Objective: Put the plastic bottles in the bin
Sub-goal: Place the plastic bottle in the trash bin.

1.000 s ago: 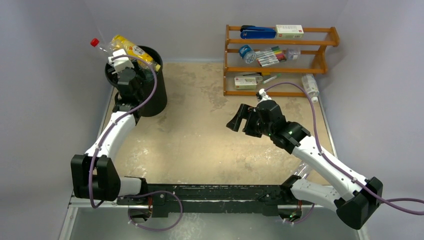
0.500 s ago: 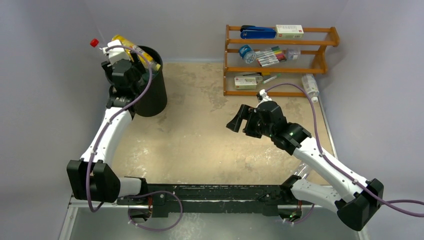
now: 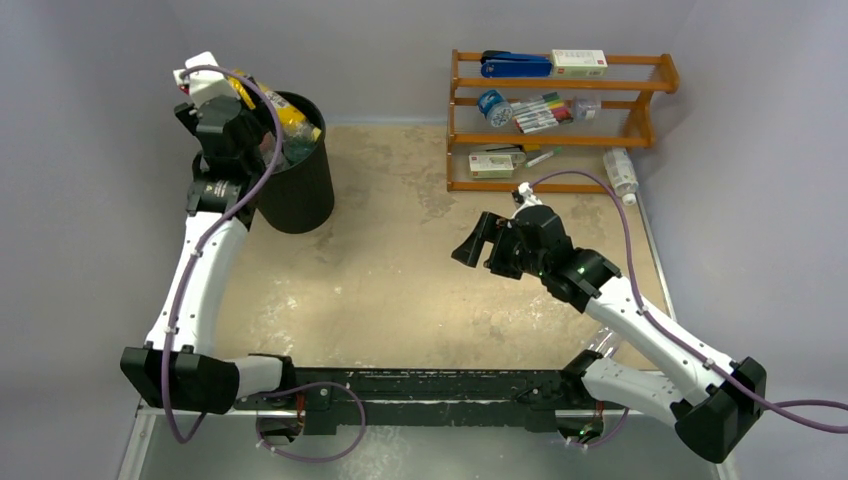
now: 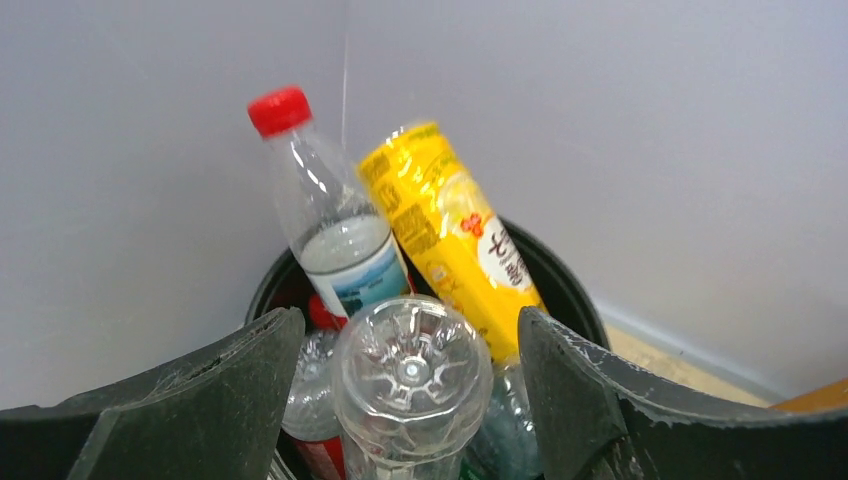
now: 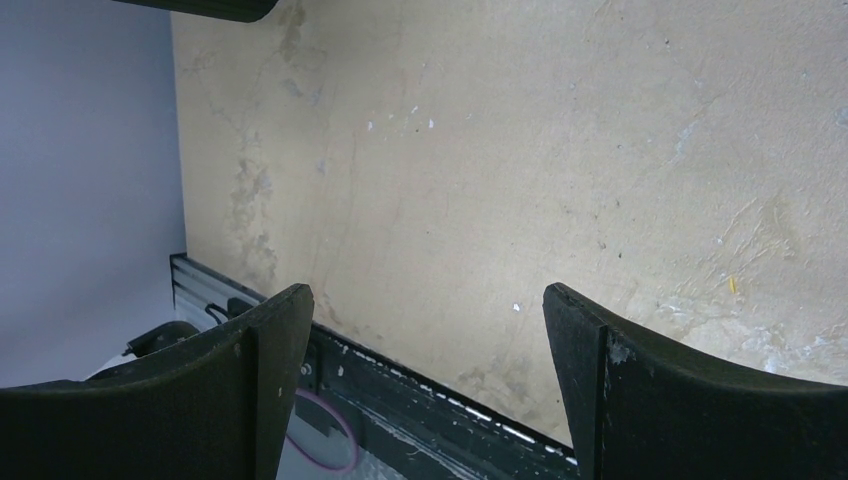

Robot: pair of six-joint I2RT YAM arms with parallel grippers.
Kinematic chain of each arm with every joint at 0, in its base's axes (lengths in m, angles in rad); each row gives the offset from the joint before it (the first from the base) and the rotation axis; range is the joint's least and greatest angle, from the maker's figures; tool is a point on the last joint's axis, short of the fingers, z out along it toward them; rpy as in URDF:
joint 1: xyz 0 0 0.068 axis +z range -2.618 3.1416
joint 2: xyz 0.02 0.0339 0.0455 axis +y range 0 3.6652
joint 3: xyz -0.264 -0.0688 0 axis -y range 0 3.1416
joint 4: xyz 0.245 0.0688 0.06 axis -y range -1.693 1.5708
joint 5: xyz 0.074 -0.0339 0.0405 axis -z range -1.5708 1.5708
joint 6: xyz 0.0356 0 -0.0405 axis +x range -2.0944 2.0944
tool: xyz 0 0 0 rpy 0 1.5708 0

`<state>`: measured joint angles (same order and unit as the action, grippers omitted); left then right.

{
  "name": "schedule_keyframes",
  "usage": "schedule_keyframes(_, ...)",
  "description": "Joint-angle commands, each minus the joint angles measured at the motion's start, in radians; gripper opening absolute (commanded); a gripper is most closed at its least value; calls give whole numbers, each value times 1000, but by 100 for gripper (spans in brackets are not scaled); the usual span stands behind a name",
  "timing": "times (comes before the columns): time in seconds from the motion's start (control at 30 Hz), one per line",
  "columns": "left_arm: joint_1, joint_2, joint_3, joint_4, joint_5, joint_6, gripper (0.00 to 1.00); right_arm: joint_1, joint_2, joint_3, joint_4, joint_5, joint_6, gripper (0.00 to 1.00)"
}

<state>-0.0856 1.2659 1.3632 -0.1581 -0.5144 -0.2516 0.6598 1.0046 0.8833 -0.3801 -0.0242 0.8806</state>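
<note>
The black bin (image 3: 300, 185) stands at the table's far left corner, full of plastic bottles. In the left wrist view a clear red-capped bottle (image 4: 330, 230) and a yellow bottle (image 4: 450, 235) stick up out of the bin (image 4: 565, 275). A clear bottle's base (image 4: 412, 375) sits between my open left gripper (image 4: 410, 400) fingers, with a gap on each side. The left gripper (image 3: 245, 125) is at the bin's left rim. My right gripper (image 3: 475, 240) is open and empty above the bare table (image 5: 500, 150). A clear bottle (image 3: 622, 172) lies by the rack's right end.
The orange wooden rack (image 3: 560, 120) with markers and boxes stands at the back right. A clear bottle-like thing (image 3: 605, 342) shows partly under the right arm near the front rail. Walls close in the table at the left, back and right.
My left arm has moved up and to the left along the bin's rim; its wrist now covers the red cap in the top view. The right arm has hardly moved.
</note>
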Motion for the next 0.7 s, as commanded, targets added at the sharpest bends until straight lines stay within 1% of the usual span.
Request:
schedule_keyframes(0.0,3,11,161,-113,-27,-38,79,-2,-30,-9,41,-19,11,87)
schedule_keyframes(0.1,3,76,276,-205,5,-51,75,-3,-31,-12,43,-20,11,87)
schedule_keyframes(0.17,3,122,356,-258,48,-57,69,-2,-32,-12,44,-22,11,87)
schedule_keyframes(0.27,3,155,379,-276,88,-64,59,-2,-36,-14,42,-20,11,87)
schedule_keyframes(0.33,3,164,367,-270,90,-66,56,-2,-44,-18,40,-20,12,87)
schedule_keyframes(0.4,11,173,342,-263,92,-69,56,-2,-53,-25,41,-19,14,87)
schedule_keyframes(0.5,21,171,283,-262,102,-87,53,-3,-67,-41,38,-19,19,87)
schedule_keyframes(0.67,21,102,79,-211,114,-120,53,-3,-88,-59,38,-16,25,88)
